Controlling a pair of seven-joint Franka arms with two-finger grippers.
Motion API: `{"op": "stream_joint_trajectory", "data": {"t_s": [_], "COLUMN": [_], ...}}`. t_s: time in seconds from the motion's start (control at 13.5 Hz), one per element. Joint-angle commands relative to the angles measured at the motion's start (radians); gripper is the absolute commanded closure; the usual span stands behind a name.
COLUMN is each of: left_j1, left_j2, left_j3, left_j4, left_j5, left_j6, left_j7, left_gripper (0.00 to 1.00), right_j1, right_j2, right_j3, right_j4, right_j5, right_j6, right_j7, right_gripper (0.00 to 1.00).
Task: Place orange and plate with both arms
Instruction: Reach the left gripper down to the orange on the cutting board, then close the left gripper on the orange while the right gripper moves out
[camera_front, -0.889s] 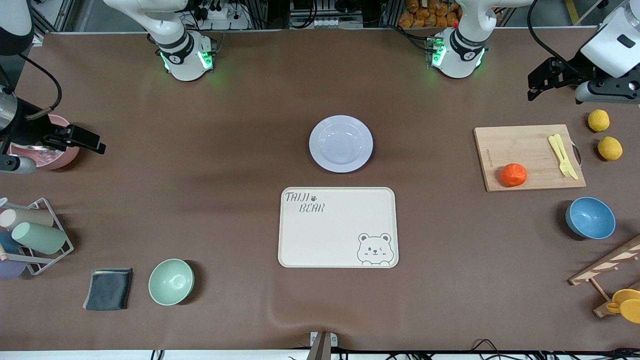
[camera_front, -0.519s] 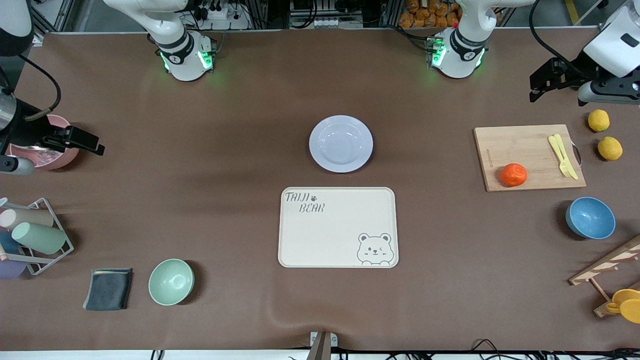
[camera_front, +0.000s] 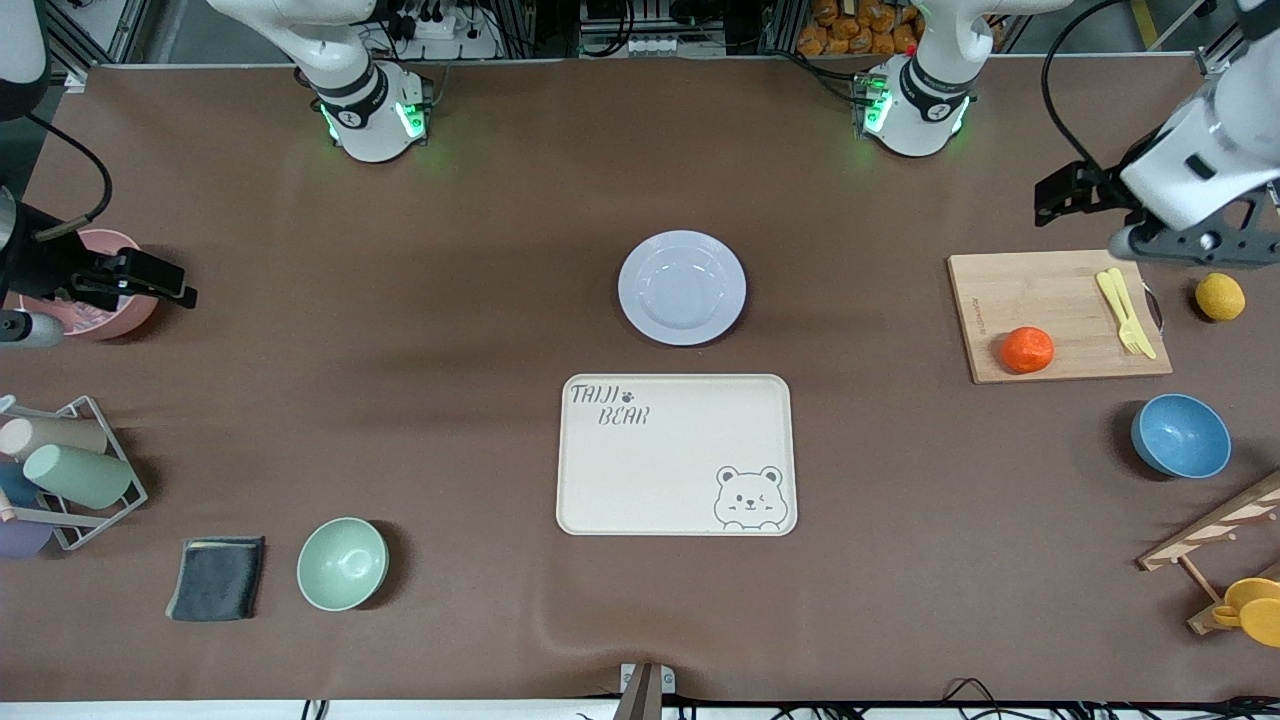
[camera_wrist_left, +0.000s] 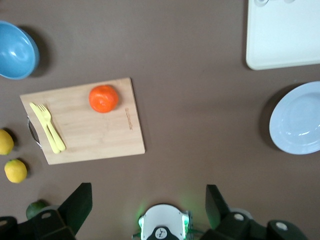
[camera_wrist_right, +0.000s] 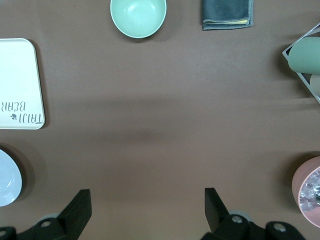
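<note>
Hanging the left gripper (camera_front: 1075, 190) in the air, off toward the left arm's end of the table from the bear tray (camera_front: 676, 455), fingers spread wide and gripping nothing. Hanging the right gripper (camera_front: 140, 275) off toward the right arm's end from the bear tray, high over bare table to the side of a pink bowl (camera_front: 110, 315), likewise spread wide and empty.

Locating the orange (camera_front: 1027, 349) on a cutting board (camera_front: 1040, 290), well off from the tray toward the left arm's end. Locating the plate (camera_front: 682, 287) flat on the table, just farther from the front camera than the tray and not touching it.

Judging the orange light, slightly yielding and prone to rolling: closing across its widest girth from above, squeezing gently. Judging the plate stiff, glossy, slippery and probably breakable: pinching the wide rim at one edge, allowing for little room under a rim lying this flat.
</note>
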Motion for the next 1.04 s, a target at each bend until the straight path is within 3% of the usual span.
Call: {"op": "stream_joint_trajectory", "data": {"t_s": [0.0, 0.59, 0.74, 0.96], "left_j1": [0.007, 0.033, 0.055, 0.121], "left_j2": [0.089, 0.372, 0.434, 0.420], "left_j3": [-0.006, 0.002, 0.001, -0.005], "left_j4": [0.020, 0.017, 0.010, -0.067], "left_j5": [0.035, 0.191, 0.179, 0.172], "left_j6": [-0.046, -0.111, -0.039, 0.110], "left_j7": [0.003, 0.021, -0.005, -0.043], "left_gripper": [0.00, 0.00, 0.00, 0.00], "right_j1": [-0.011, 0.020, 0.024, 0.043], "right_j2": [0.012, 0.027, 0.030, 0.033], "right_j3": [0.010, 0.015, 0.016, 0.016], "right_j4": [0.023, 0.023, 0.018, 0.020], "right_j5": [-0.021, -0.020, -0.015, -0.009], "right_j6": [-0.012, -0.043, -0.046, -0.052], "right_j7": [-0.023, -0.021, -0.017, -0.009], "right_gripper": [0.00, 0.00, 0.00, 0.00]}}
